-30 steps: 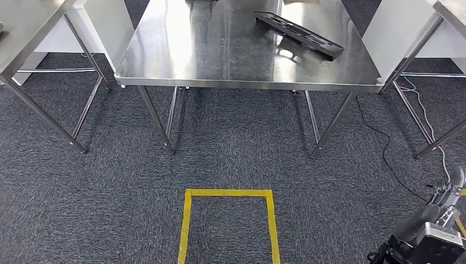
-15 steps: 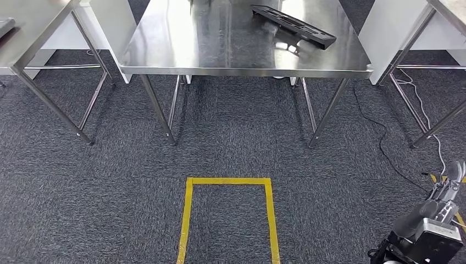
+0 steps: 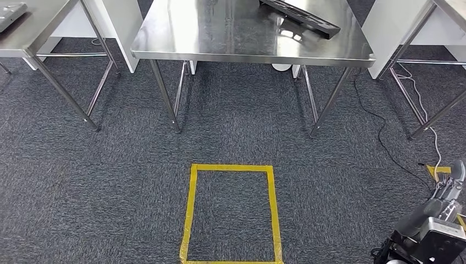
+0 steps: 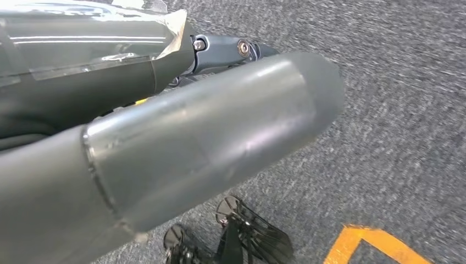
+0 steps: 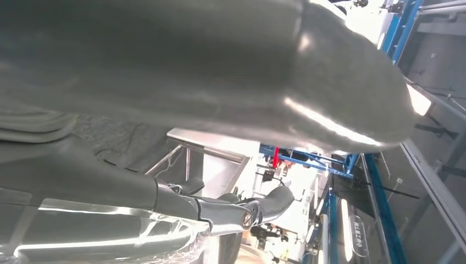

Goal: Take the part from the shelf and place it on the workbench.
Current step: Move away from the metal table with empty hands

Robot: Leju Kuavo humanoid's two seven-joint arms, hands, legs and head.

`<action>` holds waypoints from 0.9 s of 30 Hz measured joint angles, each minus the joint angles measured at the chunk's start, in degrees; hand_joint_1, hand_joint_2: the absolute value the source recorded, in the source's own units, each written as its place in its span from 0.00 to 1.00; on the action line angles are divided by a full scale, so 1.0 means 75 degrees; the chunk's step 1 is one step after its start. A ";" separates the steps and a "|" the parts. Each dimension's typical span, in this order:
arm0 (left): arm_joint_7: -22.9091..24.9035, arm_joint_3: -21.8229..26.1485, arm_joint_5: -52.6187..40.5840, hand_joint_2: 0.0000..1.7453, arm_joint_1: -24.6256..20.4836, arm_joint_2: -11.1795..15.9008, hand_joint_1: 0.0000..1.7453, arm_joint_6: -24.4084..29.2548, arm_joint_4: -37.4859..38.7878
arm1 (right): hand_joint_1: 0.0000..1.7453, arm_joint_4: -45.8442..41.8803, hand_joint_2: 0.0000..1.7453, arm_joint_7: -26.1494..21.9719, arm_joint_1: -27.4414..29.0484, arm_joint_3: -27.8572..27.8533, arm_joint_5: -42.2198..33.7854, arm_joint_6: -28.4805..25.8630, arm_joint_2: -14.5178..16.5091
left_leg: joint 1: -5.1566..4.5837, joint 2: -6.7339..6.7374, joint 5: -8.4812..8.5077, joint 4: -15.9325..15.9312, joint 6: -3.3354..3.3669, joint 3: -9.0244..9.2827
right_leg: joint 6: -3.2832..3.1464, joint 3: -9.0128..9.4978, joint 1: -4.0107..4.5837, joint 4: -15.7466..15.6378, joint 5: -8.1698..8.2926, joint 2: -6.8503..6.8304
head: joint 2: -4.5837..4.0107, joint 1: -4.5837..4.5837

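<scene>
My right hand (image 3: 448, 190): hangs low at my right side over the carpet, fingers loosely apart and pointing away from me, nothing in them; in the right wrist view the thick thumb (image 5: 308, 82) and a dark finger (image 5: 242, 212) stand well apart with bare space between.
My left hand (image 4: 181, 137): seen from its own wrist camera, thumb and a dark finger above grey carpet; I cannot tell whether its fingers are spread or curled, and nothing shows between them.
Part (image 3: 301, 15): a long flat black piece lying on the steel workbench, far ahead of my right hand and over toward my left, set at a slant near the bench's right-hand end, one end pointing toward the front edge.
Workbench (image 3: 220, 38): shiny steel top on thin steel legs, well ahead of both my hands, with no hand touching it.
Yellow tape square (image 3: 231, 212): marked on the carpet, to the left of my right hand and nearer to me than the workbench.
Side tables: one steel table (image 3: 33, 33) far off to my left, another (image 3: 439, 16) ahead of my right hand.
Cable (image 3: 384, 143): a dark cord trailing over the carpet between the workbench legs and my right hand.
</scene>
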 joint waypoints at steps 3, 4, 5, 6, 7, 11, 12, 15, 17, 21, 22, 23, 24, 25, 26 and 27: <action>0.0025 0.0000 -0.0009 0.00 0.0006 -0.0001 0.00 0.0042 0.0000 | 0.00 0.0025 0.00 -0.0012 -0.0022 -0.0017 0.0000 0.0023 -0.0004 | -0.0015 0.0003 0.0209 -0.0021 -0.0128 -0.0059 | -0.0173 0.0185 0.0037 -0.0544 -0.0070 0.0029 | 0.0000 -0.0019; 0.0036 -0.0001 -0.0010 0.00 0.0013 0.0002 0.00 0.0057 0.0000 | 0.00 0.0039 0.00 -0.0012 -0.0023 -0.0025 -0.0001 0.0025 -0.0004 | -0.0004 -0.0011 0.0168 0.0011 -0.0174 -0.0096 | -0.0233 0.0117 0.0016 -0.0525 -0.0011 0.0016 | 0.0000 -0.0021; 0.0048 -0.0001 -0.0010 0.00 0.0019 0.0004 0.00 0.0069 0.0000 | 0.00 0.0049 0.00 -0.0010 -0.0025 -0.0033 -0.0001 0.0026 -0.0001 | 0.0007 -0.0027 -0.0019 0.0138 -0.0218 -0.0154 | -0.0310 0.0052 -0.0010 -0.0516 0.0056 0.0004 | 0.0000 -0.0035; 0.0060 -0.0001 -0.0009 0.00 0.0024 0.0004 0.00 0.0077 0.0000 | 0.00 0.0058 0.00 -0.0009 -0.0023 -0.0042 -0.0003 0.0026 0.0004 | 0.0021 -0.0043 -0.0349 0.0400 -0.0257 -0.0236 | -0.0396 -0.0013 -0.0037 -0.0518 0.0138 -0.0011 | 0.0000 -0.0052; 0.0070 -0.0001 -0.0009 0.00 0.0024 0.0003 0.00 0.0081 0.0000 | 0.00 0.0062 0.00 -0.0009 -0.0021 -0.0060 -0.0006 0.0026 0.0007 | 0.0037 -0.0051 -0.0790 0.0808 -0.0292 -0.0337 | -0.0460 -0.0086 -0.0034 -0.0508 0.0220 -0.0023 | 0.0000 -0.0066; 0.0085 -0.0005 -0.0063 0.00 0.0019 0.0004 0.00 0.0059 0.0000 | 0.00 0.0062 0.00 -0.0006 0.0052 -0.0229 -0.0080 0.0026 0.0009 | 0.0052 -0.0056 -0.1390 0.2296 -0.0341 -0.0391 | -0.0527 -0.0510 0.0025 -0.0417 0.0546 -0.0044 | 0.0000 -0.0084; 0.0087 -0.0009 -0.0095 0.00 0.0019 0.0003 0.00 0.0047 0.0000 | 0.00 0.0062 0.00 -0.0007 0.0087 -0.0290 -0.0122 0.0026 0.0009 | 0.0052 -0.0057 -0.1164 0.2158 -0.0322 -0.0163 | -0.0509 -0.0638 0.0029 -0.0365 0.0602 -0.0045 | 0.0000 -0.0084; 0.0093 -0.0062 -0.0211 0.00 0.0004 0.0007 0.00 0.0011 0.0000 | 0.00 0.0043 0.00 -0.0032 0.0209 -0.0463 -0.0242 0.0026 0.0012 | 0.0024 -0.0075 -0.0895 0.0744 -0.0192 0.0948 | -0.0424 -0.0912 0.0051 -0.0201 0.0726 -0.0047 | 0.0000 -0.0085; 0.0092 -0.0133 -0.0280 0.00 -0.0006 0.0012 0.00 -0.0023 0.0000 | 0.00 0.0012 0.00 -0.0074 0.0294 -0.0560 -0.0294 0.0026 0.0012 | -0.0029 -0.0082 -0.1022 0.0127 -0.0114 0.1318 | -0.0321 -0.1005 0.0049 -0.0156 0.0847 -0.0065 | 0.0000 -0.0083; 0.0094 -0.0202 -0.0340 0.00 -0.0007 -0.0014 0.00 -0.0052 0.0002 | 0.00 -0.0023 0.00 -0.0134 0.0478 -0.0717 -0.0379 0.0026 0.0010 | -0.0006 -0.0023 -0.0817 -0.0184 0.0081 0.1112 | -0.0221 -0.1253 0.0063 0.0164 0.0600 -0.0027 | 0.0000 -0.0039; 0.0096 -0.0212 -0.0348 0.00 -0.0004 -0.0020 0.00 -0.0052 0.0003 | 0.00 -0.0025 0.00 -0.0135 0.0509 -0.0765 -0.0409 0.0026 0.0007 | 0.0011 -0.0003 -0.0717 -0.0203 0.0115 0.1015 | -0.0264 -0.1366 0.0054 0.0510 0.0249 -0.0007 | 0.0000 -0.0013; 0.0098 -0.0226 -0.0361 0.00 0.0000 -0.0020 0.00 -0.0051 0.0003 | 0.00 -0.0024 0.00 -0.0133 0.0535 -0.0808 -0.0442 0.0026 0.0006 | 0.0005 0.0002 -0.0617 -0.0206 0.0136 0.0890 | -0.0294 -0.1472 0.0048 0.0949 -0.0112 0.0005 | 0.0000 0.0011; 0.0101 -0.0238 -0.0375 0.00 0.0004 -0.0019 0.00 -0.0050 0.0003 | 0.00 -0.0023 0.00 -0.0131 0.0563 -0.0844 -0.0473 0.0026 0.0004 | 0.0004 0.0019 -0.0513 -0.0202 0.0130 0.0762 | -0.0285 -0.1543 0.0025 0.1419 -0.0371 0.0008 | 0.0000 0.0026; 0.0103 -0.0248 -0.0390 0.00 0.0006 -0.0021 0.00 -0.0050 0.0003 | 0.00 -0.0023 0.00 -0.0130 0.0596 -0.0881 -0.0507 0.0026 0.0004 | 0.0005 0.0034 -0.0403 -0.0197 0.0113 0.0619 | -0.0218 -0.1559 -0.0003 0.1813 -0.0458 0.0008 | 0.0000 0.0028; 0.0106 -0.0257 -0.0403 0.00 0.0005 -0.0025 0.00 -0.0051 0.0003 | 0.00 -0.0023 0.00 -0.0131 0.0628 -0.0914 -0.0533 0.0026 0.0004 | 0.0011 0.0047 -0.0293 -0.0186 0.0092 0.0486 | -0.0105 -0.1496 -0.0033 0.2029 -0.0358 0.0009 | 0.0000 0.0032; 0.0112 -0.0263 -0.0414 0.00 0.0004 -0.0029 0.00 -0.0051 0.0003 | 0.00 -0.0023 0.00 -0.0133 0.0653 -0.0947 -0.0564 0.0026 0.0004 | 0.0025 0.0061 -0.0184 -0.0165 0.0060 0.0342 | 0.0030 -0.1325 -0.0068 0.2017 -0.0137 0.0008 | 0.0000 0.0036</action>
